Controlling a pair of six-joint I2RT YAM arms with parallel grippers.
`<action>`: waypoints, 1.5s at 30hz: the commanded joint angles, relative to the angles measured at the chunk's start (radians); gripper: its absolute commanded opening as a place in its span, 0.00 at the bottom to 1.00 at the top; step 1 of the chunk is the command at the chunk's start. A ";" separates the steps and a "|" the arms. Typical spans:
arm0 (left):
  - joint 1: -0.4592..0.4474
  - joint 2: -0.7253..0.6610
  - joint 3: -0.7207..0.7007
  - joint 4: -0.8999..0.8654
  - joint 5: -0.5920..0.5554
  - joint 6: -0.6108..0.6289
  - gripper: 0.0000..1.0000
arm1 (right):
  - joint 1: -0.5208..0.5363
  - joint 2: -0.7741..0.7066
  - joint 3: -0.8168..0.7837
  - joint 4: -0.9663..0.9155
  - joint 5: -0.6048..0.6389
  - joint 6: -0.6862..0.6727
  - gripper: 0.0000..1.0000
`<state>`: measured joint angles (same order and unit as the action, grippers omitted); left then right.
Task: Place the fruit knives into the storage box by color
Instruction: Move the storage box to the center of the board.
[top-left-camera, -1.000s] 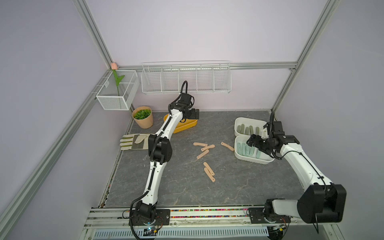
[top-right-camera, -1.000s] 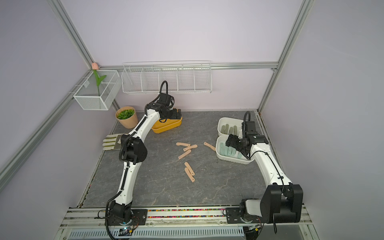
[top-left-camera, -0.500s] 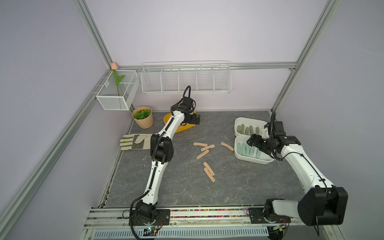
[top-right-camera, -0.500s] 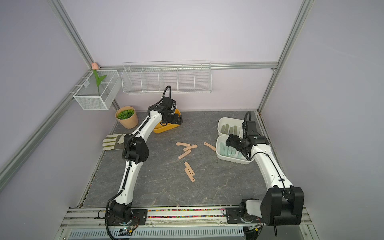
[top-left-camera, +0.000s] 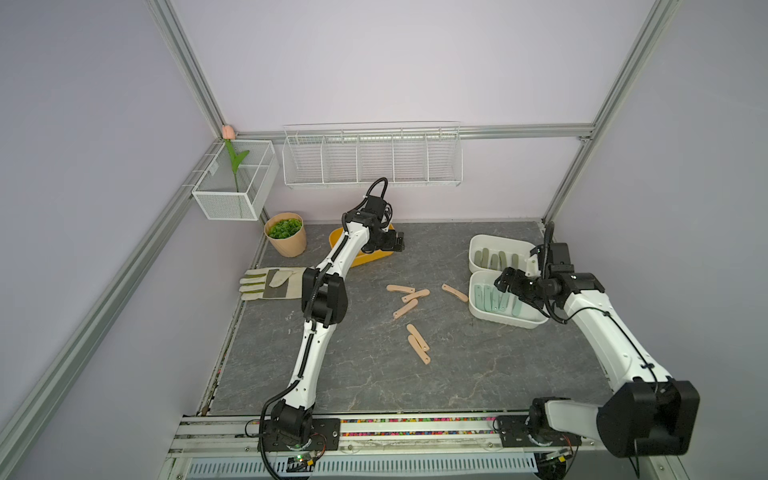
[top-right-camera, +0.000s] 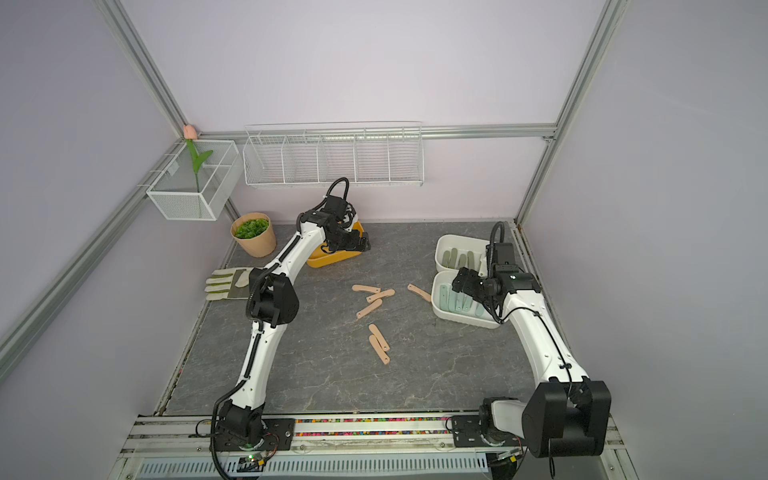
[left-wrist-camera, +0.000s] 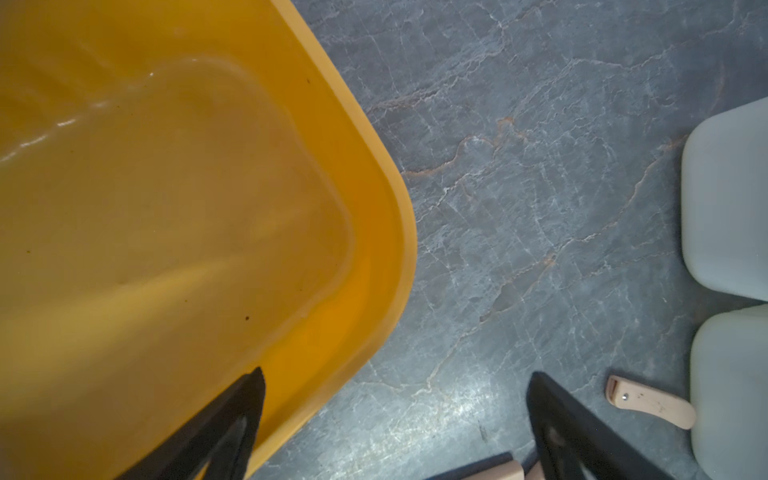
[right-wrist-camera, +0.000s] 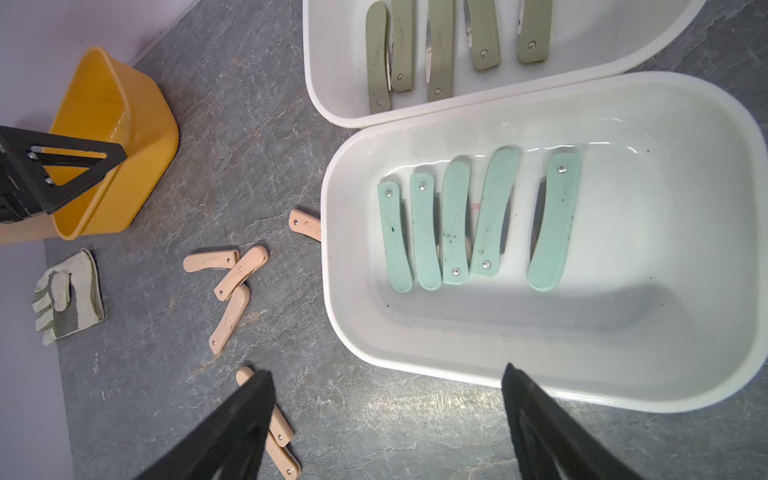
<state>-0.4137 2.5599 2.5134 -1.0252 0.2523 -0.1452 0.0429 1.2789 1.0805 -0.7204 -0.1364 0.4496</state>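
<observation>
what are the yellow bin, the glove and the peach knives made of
Yellow bin: likely moulded plastic, glossy; smooth walls with bright highlights. Glove: fabric, matte, with stitched olive panels, perhaps canvas or suede. Peach knives: plastic-looking handles, satin, scuffed, with small shiny metal rivets.

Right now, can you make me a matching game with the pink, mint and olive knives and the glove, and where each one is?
Things:
1. peach-pink knives
2. mint knives
3. olive knives
4. work glove

Places:
A. in the near white tub
B. loose on the grey table
C. in the far white tub
D. flat at the table's edge on the left arm's side

Pairs: 1-B, 2-A, 3-C, 4-D
</observation>
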 joint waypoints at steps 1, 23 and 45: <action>-0.010 0.051 -0.018 -0.059 0.048 -0.009 0.99 | 0.002 -0.024 -0.011 -0.014 -0.009 0.014 0.89; -0.198 0.036 -0.101 0.070 0.180 -0.101 0.99 | 0.002 -0.020 -0.076 0.026 -0.020 0.042 0.89; -0.298 -0.041 -0.151 0.238 0.250 -0.254 0.99 | 0.028 -0.065 -0.116 0.044 -0.112 0.005 0.90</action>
<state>-0.7246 2.5896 2.3684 -0.7906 0.4988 -0.3870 0.0502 1.2411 0.9825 -0.6895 -0.2005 0.4747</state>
